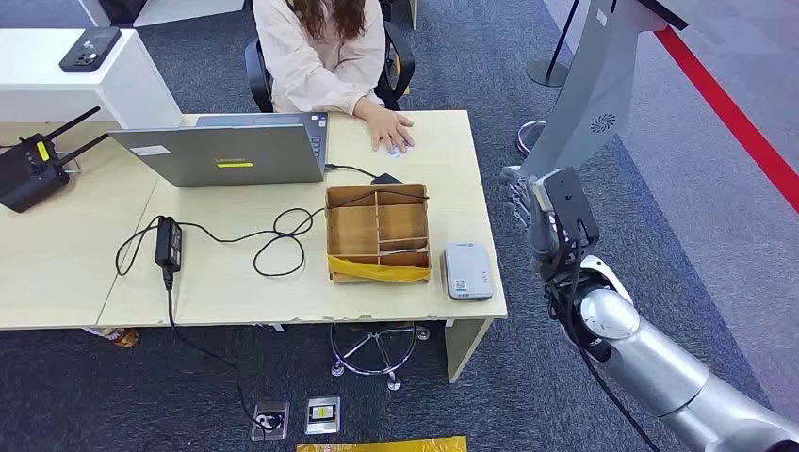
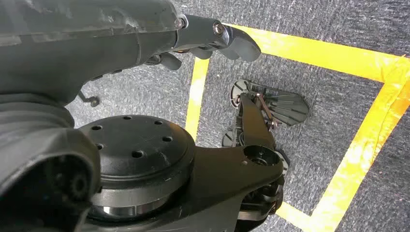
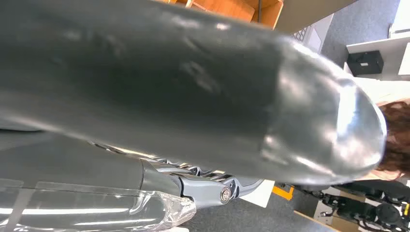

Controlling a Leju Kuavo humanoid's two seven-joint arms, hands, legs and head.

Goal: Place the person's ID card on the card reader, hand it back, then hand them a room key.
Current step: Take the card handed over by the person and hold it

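The grey card reader (image 1: pixel 467 270) lies near the table's front right corner, beside a cardboard compartment box (image 1: pixel 377 231). A person sits at the far side with one hand (image 1: pixel 391 129) flat on the tabletop. A small pale thing shows at its fingertips, but I cannot tell whether it is a card. My right hand (image 1: pixel 514 192) is raised just off the table's right edge, level with the box, fingers apart and holding nothing. Its thumb (image 3: pixel 309 121) blurs across the right wrist view. My left hand (image 2: pixel 212 38) hangs over the carpet, holding nothing.
An open laptop (image 1: pixel 231 151) stands at the back of the table (image 1: pixel 236 292), with a charger and looped cable (image 1: pixel 273 240) in front of it. A black router (image 1: pixel 28 169) sits at far left. A grey kiosk post (image 1: pixel 598 85) rises to my right. Yellow floor tape (image 2: pixel 367 140) marks the carpet.
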